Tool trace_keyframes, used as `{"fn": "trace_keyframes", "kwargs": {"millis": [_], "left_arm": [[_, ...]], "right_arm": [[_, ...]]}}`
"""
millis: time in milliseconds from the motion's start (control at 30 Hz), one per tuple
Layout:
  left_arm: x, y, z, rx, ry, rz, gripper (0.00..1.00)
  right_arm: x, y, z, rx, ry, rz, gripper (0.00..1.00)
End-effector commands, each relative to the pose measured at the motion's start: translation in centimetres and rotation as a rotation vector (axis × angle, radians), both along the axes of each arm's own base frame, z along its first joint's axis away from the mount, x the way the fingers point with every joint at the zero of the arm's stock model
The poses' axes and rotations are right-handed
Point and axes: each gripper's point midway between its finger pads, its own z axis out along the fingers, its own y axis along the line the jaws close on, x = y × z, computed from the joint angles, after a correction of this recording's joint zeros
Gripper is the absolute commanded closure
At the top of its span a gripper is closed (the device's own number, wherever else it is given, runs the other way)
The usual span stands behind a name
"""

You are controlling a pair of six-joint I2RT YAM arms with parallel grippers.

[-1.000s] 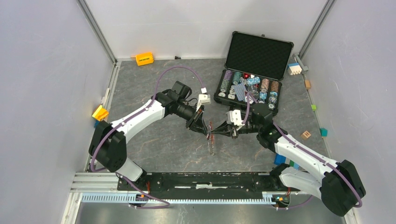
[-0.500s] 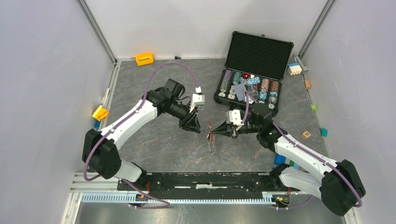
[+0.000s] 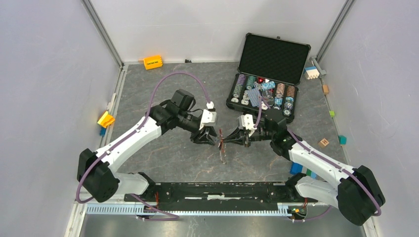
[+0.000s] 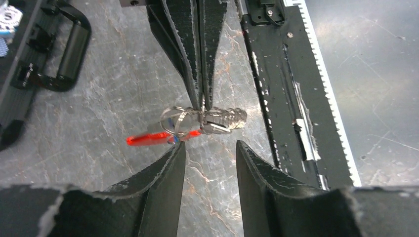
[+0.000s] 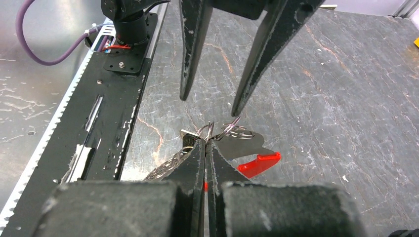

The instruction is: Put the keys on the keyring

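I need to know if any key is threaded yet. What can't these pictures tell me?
Left wrist: the right pincer is clamped over where the keys meet the keyring, hiding the join.
Right wrist: its own fingers cover the keys' lower part.
Top external: everything at the pincer tip is too small to count keys or see threading.
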Motion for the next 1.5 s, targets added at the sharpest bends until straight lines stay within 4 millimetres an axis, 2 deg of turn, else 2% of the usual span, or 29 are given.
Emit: {"fn": "trace_keyframes", "kwargs": {"millis": [0,167,433,633,833,933,1067,1267,1467], "left_arm": [[1.6,-2.0,1.2,-0.119,-0.157,-0.04,0.51],[1.7,-2.6,1.4,-0.179,-0.178,-0.047,0.56],[0.8,-2.3,0.2,-0.177,-0.17,-0.077,0.59],[1.3,-1.2,0.5,-0.142,-0.253,-0.03,0.49],[1.9,0.6,1.8,-0.094,-0.364,0.031,0.41],[1.5,1.0,2.5,-0.105,-0.383,0.036,0.34],[1.0,0.9,2.3,-0.11,-0.355,0.028,0.32],[-0.8,0.1,1.3,-0.153,-0.282,-0.077,0.43],[-0.5,-1.1,0.7,-0.166,-0.243,-0.122,0.56]], "right_arm": [[0.0,0.5,2.6,0.064,-0.054,0.032,1.0],[0.0,0.5,2.5,0.064,-0.05,0.036,1.0],[0.3,0.4,2.5,0.061,-0.049,0.018,1.0],[0.6,0.4,2.3,0.056,-0.046,0.005,1.0],[1.0,0.3,2.0,0.048,-0.032,-0.009,1.0],[1.0,0.3,1.9,0.047,-0.028,-0.009,1.0],[1.1,0.4,1.8,0.045,-0.019,-0.008,1.0],[1.0,0.4,1.8,0.048,-0.011,0.004,1.0],[0.8,0.5,1.8,0.051,-0.009,0.016,1.0]]}}
